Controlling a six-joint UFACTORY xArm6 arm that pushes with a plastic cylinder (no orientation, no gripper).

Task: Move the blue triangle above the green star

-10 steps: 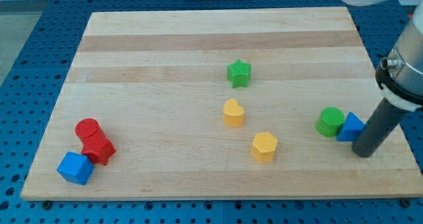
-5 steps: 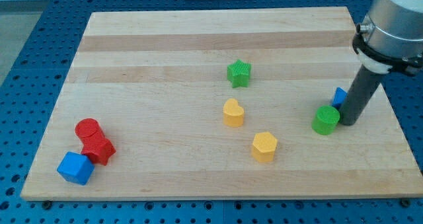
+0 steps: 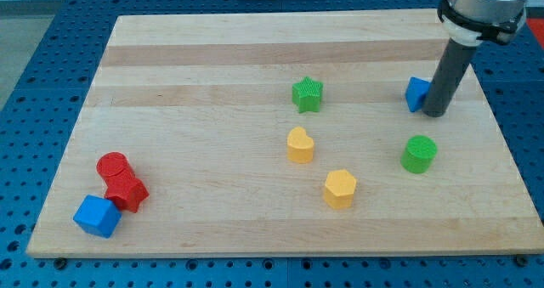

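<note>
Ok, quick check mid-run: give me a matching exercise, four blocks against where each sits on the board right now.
Blocks:
1. blue triangle
2. green cylinder
3. blue cube
4. green star

Places:
A. bottom-left corner of the view, beside the red blocks
B. near the board's middle, above the yellow heart
C. touching my tip, on its left side
D. right part, below my tip

Pairs: 1-C, 2-D, 3-A, 4-B

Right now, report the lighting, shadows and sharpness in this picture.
Camera view: even, soft overhead light, no glare on the wooden board. The blocks cast only faint, short shadows. The green star and blue triangle are sharp. My tip looks crisp, just right of the triangle.
</note>
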